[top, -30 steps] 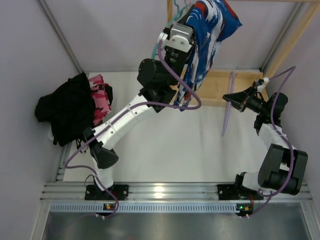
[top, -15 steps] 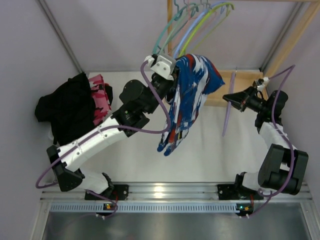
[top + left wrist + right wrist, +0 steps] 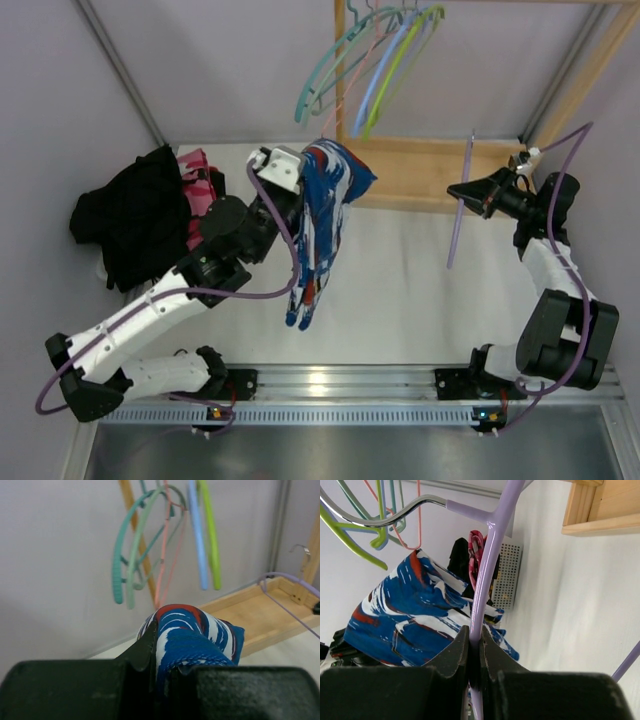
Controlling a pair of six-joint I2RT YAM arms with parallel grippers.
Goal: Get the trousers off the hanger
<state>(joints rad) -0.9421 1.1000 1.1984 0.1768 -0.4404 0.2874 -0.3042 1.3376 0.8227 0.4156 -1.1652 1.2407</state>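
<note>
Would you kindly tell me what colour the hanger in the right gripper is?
The hanger is lilac, with a silver hook; clearest in the right wrist view.

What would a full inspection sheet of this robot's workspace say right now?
Surface: white table, mostly bare.
Job's things: blue trousers off the hangers, dangling above the table; black trousers and pink trousers heaped at the table's left edge; purple hanger bare.
Clutter: nothing seen.
End effectors: left end effector shut on the blue trousers; right end effector shut on the purple hanger.
Cables: purple cables loop loosely along both arms.
Surroundings: wooden rack at the back, five empty hangers hanging from it, pale walls.
</note>
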